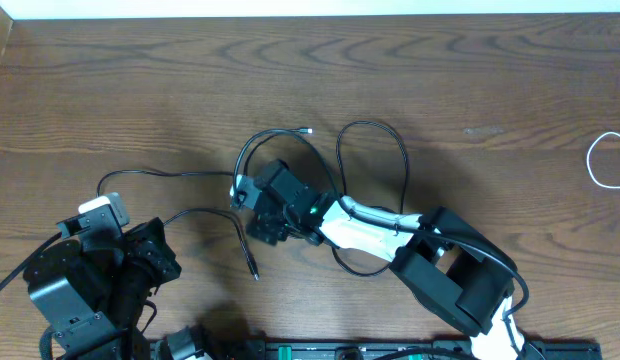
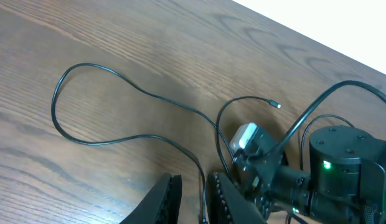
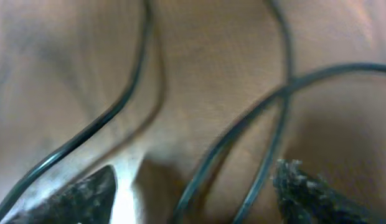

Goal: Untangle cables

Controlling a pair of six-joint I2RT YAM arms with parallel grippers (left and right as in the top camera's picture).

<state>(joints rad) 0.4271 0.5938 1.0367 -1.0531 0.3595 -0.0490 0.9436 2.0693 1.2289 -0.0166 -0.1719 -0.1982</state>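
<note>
On the brown wooden desk (image 1: 410, 70), black cables (image 1: 370, 150) loop mid-desk beneath the right pincer (image 1: 252, 210), jaws parted astride crossing strands, while the left pincer (image 2: 196, 199) hangs nearly closed and empty, high above the desk.

White cable (image 1: 608, 160) cut off at right edge (wrist-view black cables (image 3: 243, 137) blurred).

A dark brown wood-grain bench (image 1: 470, 90) fills the whole view here, its streaky grain running side to side, and along its far edge sits a pale white strip of surface (image 1: 310, 7), bright and plain.
</note>
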